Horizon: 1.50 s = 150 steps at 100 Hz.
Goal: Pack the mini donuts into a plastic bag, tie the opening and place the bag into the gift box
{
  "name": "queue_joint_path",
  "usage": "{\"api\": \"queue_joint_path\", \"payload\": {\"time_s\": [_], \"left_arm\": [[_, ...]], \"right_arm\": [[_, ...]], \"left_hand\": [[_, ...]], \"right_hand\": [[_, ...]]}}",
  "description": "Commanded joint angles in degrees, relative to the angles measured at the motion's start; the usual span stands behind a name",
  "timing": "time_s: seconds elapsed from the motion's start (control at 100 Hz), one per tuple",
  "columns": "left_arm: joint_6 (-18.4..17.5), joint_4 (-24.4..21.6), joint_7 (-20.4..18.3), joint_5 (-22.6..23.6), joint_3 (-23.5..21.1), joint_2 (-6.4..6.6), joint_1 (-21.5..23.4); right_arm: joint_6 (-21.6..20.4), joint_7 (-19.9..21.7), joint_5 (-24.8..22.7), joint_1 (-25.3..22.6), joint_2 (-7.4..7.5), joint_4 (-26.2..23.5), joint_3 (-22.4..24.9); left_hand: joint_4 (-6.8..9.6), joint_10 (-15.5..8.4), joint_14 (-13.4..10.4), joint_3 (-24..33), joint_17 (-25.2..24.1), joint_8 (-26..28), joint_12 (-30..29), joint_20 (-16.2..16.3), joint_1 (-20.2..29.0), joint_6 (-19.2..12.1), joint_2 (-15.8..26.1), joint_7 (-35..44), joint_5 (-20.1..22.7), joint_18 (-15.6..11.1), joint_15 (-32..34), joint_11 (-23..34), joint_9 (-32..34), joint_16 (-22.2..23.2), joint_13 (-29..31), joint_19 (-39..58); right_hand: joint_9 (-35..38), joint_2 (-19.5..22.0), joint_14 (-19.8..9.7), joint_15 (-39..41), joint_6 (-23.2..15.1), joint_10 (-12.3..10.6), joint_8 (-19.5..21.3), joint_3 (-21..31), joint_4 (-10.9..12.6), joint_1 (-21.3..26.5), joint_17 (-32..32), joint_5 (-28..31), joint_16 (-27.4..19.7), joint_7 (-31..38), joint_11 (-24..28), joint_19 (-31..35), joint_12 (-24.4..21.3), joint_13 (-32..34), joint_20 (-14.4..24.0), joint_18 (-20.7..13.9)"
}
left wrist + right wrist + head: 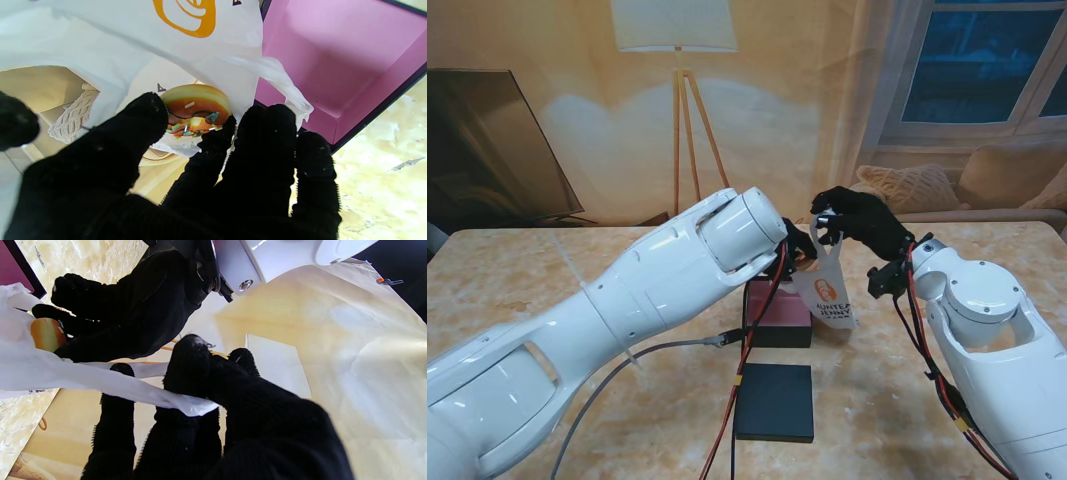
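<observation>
While the right hand [859, 222] is pinching the plastic bag [827, 285] up by its handle, the left hand [206, 166] is gripping a mini donut [195, 110] at its mouth; tying and boxing in the gift box [777, 312] are remaining.

Mini donuts: one, mini donut [195, 108], at the mouth of the plastic bag.
Plastic bags: one, plastic bag [829, 290].
Gift boxes: one, gift box [777, 318], beside the bag.
Box lids: one, lid [774, 402], near the box.
Gloved hands: two, left hand [799, 246], right hand [859, 222], at the bag.

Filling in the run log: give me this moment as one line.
left hand: holds mini donut at bag mouth | right hand: holds plastic bag handle up | gift box: open, beside bag | bag untied
</observation>
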Motion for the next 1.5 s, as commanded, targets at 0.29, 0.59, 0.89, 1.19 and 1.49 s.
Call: {"api": "queue_joint_path", "payload": {"time_s": [0.29, 0.59, 0.89, 1.19, 1.49], "left_arm": [[3.3, -0.8, 5.6, -10.7, 4.6, 1.37, -3.4], [3.3, -1.4, 1.6, -4.6, 2.7, 1.44, -2.2], [3.3, -1.8, 1.5, -6.9, 3.9, 2.24, -2.9], [3.2, -5.3, -7.5, 5.4, 0.3, 4.26, -0.2], [-2.9, -12.8, -9.2, 14.6, -3.5, 9.22, 5.8]], "right_arm": [[0.0, 0.6, -0.1, -0.6, -0.22, -0.6, 0.0], [0.0, 0.6, -0.2, -0.8, -0.20, -0.7, 0.1], [0.0, 1.0, -0.1, -0.8, -0.12, -0.6, 0.1], [-0.1, 0.3, -0.4, -0.8, -0.25, -0.8, 0.2], [-0.3, -1.6, -1.1, -0.6, -0.61, -0.4, 0.4]], "left_hand": [[1.62, 2.5, 0.9, -1.8, -0.8, -1.2, -3.3, -0.4, 0.0, 2.7, 3.0, -2.6, -2.2, 0.0, -1.7, -3.6, -2.4, 0.1, -0.3, -0.8], [1.61, 2.2, 0.7, -3.0, -3.0, -1.9, -3.1, -0.9, -2.0, 2.3, 4.5, -3.4, -4.4, -0.8, -1.0, -4.1, -6.3, 0.8, -3.0, -1.8], [1.88, 2.5, 1.2, -4.3, -5.6, -2.8, -1.9, -0.3, -5.1, 3.3, 7.0, -4.8, -7.6, -1.1, -0.3, -5.1, -10.5, 2.5, -6.3, -2.6], [2.13, 2.4, 0.3, -7.2, -5.0, -2.0, -1.9, 0.3, -0.7, 0.8, 7.8, -3.2, -6.0, -1.8, -0.2, -6.6, -10.9, 2.9, -5.7, -2.6], [2.34, 1.1, -1.0, -8.0, -2.1, 0.8, -1.1, 0.7, 1.8, -1.7, 7.4, -0.6, -2.8, -2.4, 1.6, -4.5, -8.1, 2.9, -2.3, -0.8]], "right_hand": [[2.6, 1.5, -2.1, 0.7, -1.9, -4.9, 0.4, 3.4, 1.0, 3.3, -0.1, 1.2, 0.6, 0.3, 3.0, 0.5, 0.8, 0.8, -0.2, -0.8], [2.6, 1.5, -2.1, 0.7, -2.0, -5.0, 0.4, 3.5, 1.0, 3.4, 0.4, 1.3, 0.6, 0.3, 3.0, 1.0, 0.8, 0.9, 0.0, -1.0], [2.7, 1.5, -2.0, 0.7, -2.0, -5.1, 0.4, 3.5, 1.0, 3.3, 0.5, 1.3, 0.5, 0.3, 3.0, 1.2, 0.8, 0.9, 0.1, -0.9], [2.6, 1.6, -2.1, 0.6, -2.0, -5.1, 0.4, 3.4, 1.0, 3.3, 0.3, 1.2, 0.5, 0.3, 3.0, 1.2, 0.8, 0.8, 0.1, -0.4], [2.5, 1.7, -2.2, 0.8, -2.0, -5.1, 0.5, 3.3, 1.0, 3.4, 0.2, 1.0, 0.6, 0.4, 3.2, 1.4, 0.9, 0.8, 0.1, 0.0]]}}
